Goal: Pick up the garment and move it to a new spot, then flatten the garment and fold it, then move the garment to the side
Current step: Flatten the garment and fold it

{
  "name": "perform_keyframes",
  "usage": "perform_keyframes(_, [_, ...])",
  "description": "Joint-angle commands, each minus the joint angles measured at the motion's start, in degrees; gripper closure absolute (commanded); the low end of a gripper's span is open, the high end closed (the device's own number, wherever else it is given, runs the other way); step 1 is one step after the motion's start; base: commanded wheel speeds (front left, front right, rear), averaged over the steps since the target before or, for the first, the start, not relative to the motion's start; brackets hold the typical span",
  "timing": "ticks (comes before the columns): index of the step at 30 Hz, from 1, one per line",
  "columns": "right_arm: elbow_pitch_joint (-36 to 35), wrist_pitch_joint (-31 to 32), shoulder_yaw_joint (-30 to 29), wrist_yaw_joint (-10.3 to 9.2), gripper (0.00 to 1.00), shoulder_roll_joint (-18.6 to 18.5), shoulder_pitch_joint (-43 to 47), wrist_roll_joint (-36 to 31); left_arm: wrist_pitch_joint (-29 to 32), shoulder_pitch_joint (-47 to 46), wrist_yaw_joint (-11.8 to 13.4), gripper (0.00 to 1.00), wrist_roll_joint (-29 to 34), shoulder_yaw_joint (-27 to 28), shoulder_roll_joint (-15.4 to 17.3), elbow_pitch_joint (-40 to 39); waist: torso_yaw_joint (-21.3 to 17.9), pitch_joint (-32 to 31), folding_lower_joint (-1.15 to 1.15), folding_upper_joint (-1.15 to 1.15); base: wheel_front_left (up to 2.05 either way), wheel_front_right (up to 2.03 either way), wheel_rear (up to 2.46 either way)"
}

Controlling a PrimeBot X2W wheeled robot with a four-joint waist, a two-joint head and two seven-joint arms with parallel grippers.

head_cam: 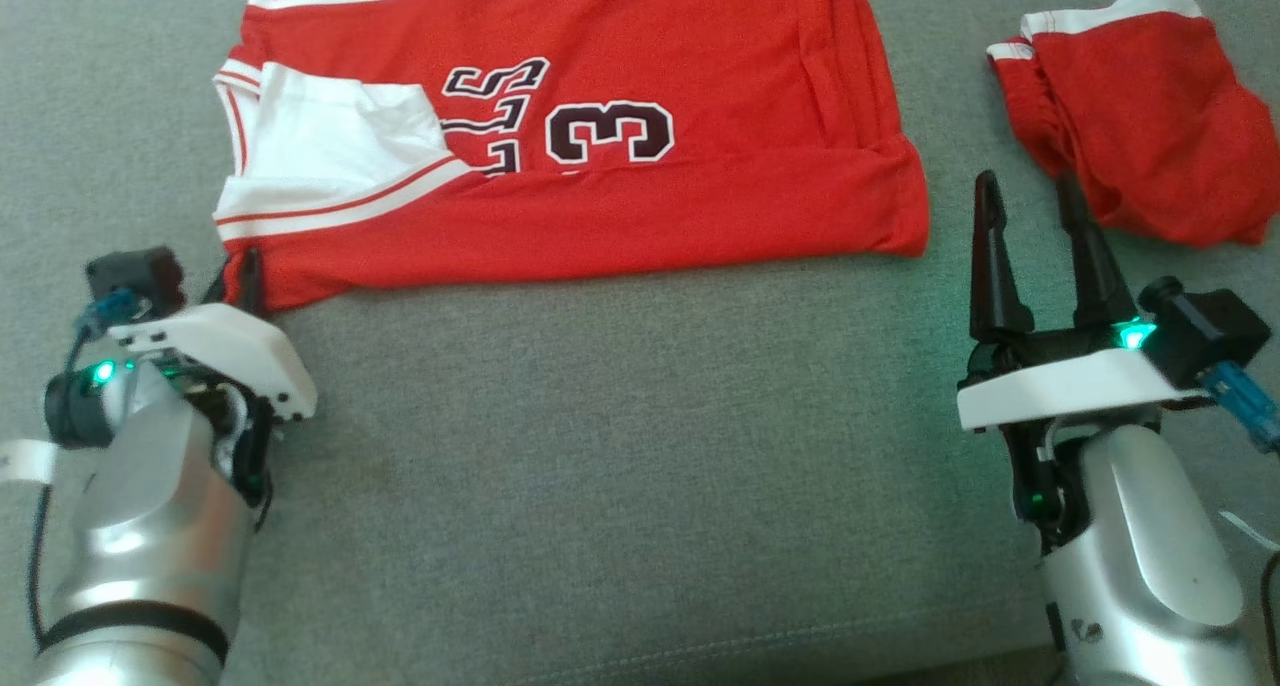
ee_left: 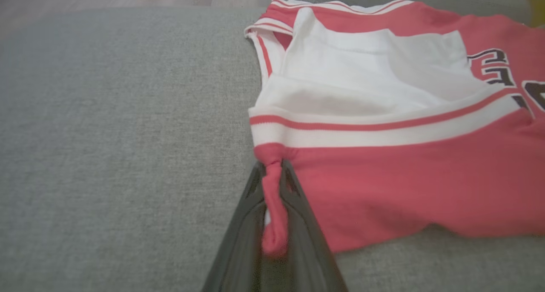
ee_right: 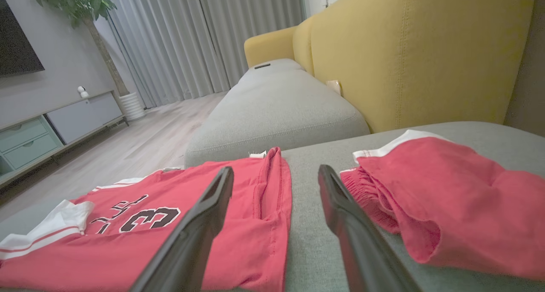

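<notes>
A red and white jersey point(head_cam: 600, 166) numbered 3 lies spread flat on the far part of a grey sofa seat point(head_cam: 620, 446), with crumpled red shorts point(head_cam: 1150, 116) to its right. The left gripper point(ee_left: 272, 168) has its jaws nearly closed, pinching the jersey's near left corner, red cloth bunched between them. The right gripper point(head_cam: 1028, 191) hovers with jaws wide apart, holding nothing, just off the jersey's near right corner, between jersey and shorts.
</notes>
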Motion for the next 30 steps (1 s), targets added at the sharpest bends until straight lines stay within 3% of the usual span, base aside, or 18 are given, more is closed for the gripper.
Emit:
perform_keyframes(1, [-0.8,0.5,1.5,-0.05,0.0,0.3,-1.6,0.0,-1.2,-0.4,0.1,1.0,0.3,1.1,1.6,-0.9,0.4,-0.4,0.0,0.0,0.0,0.0,0.0])
perform_keyframes(4, [0.9,1.7,0.9,-0.05,0.0,0.3,-1.7,-0.9,-2.2,-0.3,0.5,1.0,0.2,1.7,1.1,-4.3,1.3,-0.9,0.0,0.0,0.0,0.0,0.0])
perform_keyframes(10, [4.8,4.2,-1.3,-0.05,0.0,0.3,-3.3,-3.1,-2.4,4.0,0.2,1.0,1.6,3.5,-0.9,-20.7,4.2,-1.2,0.0,0.0,0.0,0.0,0.0])
perform_keyframes(14, [8.8,7.2,-2.9,-0.05,0.0,0.3,-5.0,-2.2,-2.4,7.0,-0.6,1.0,2.9,3.6,-2.3,-26.8,6.1,-1.1,0.0,0.0,0.0,0.0,0.0])
perform_keyframes(22, [18.3,12.6,-5.6,-0.05,0.0,0.3,-9.4,-4.8,-2.4,8.7,-1.9,1.0,4.8,2.8,-3.5,-29.8,8.0,-0.4,0.0,0.0,0.0,0.0,0.0])
perform_keyframes(30, [27.4,15.3,-3.8,-0.05,0.0,0.3,-13.1,-3.9,-2.4,8.9,-2.4,1.0,5.7,3.1,-3.8,-30.1,7.8,0.0,0.0,0.0,0.0,0.0,0.0])
